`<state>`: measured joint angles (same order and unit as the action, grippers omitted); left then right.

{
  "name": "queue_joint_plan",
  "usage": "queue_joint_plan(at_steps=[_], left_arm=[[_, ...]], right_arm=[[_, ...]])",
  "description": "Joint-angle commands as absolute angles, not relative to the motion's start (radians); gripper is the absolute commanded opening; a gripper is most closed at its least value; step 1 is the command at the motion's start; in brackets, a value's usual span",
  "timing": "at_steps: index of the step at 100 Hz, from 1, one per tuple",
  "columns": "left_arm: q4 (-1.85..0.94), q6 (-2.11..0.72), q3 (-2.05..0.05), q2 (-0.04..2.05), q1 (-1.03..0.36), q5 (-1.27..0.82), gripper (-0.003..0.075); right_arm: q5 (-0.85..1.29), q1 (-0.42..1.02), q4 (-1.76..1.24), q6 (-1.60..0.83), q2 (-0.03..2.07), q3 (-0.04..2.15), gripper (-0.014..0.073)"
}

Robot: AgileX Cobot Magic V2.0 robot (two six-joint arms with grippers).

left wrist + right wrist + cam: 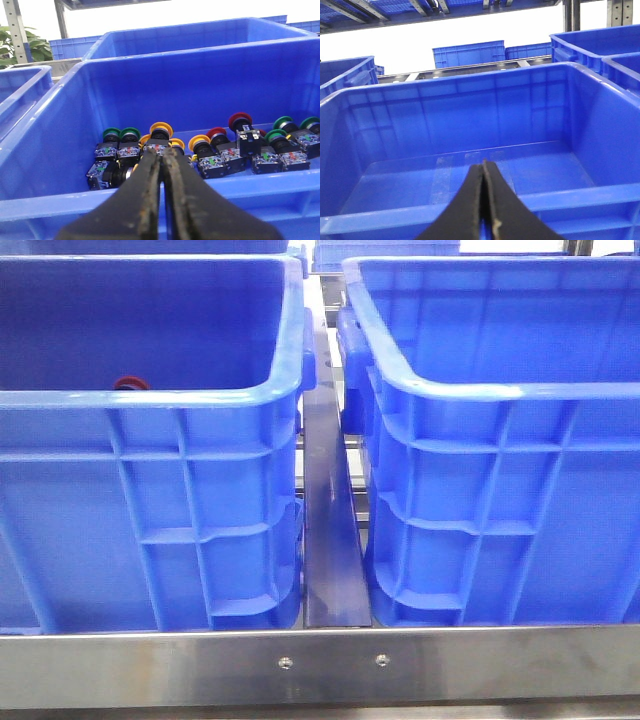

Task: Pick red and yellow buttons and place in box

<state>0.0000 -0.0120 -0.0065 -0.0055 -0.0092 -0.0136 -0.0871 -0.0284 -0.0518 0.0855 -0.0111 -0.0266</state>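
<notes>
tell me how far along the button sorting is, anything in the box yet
Nothing looks done. The right crate shows only bare floor in the right wrist view. Nothing is in hand: the left gripper and right gripper are both shut and carry nothing. Left to do: the yellow buttons and red buttons lie among green ones in the left crate.

Glossy plastic box (brushed-metal rail)

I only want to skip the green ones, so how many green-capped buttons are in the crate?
4 visible: two side by side left of the yellow buttons, two at the right end. A fifth shows at the frame edge.
</notes>
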Motion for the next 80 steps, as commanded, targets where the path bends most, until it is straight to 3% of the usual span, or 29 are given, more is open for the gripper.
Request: queue_joint_plan(at_steps=[1,43,80], left_arm=[[-0.011,0.0,0.044,-0.039,-0.008,0.069,-0.0019],[-0.011,0.0,-0.017,-0.035,-0.008,0.042,-0.0019],[-0.011,0.0,-0.434,0.16,-0.008,-0.287,-0.0019]], right_arm=[[-0.169,-0.027,-0.042,0.081,-0.036,-0.008,-0.0068],[-0.169,-0.027,-0.042,0.081,-0.036,-0.008,-0.0068],[-0.169,-0.027,-0.042,0.081,-0.036,-0.008,-0.0068]])
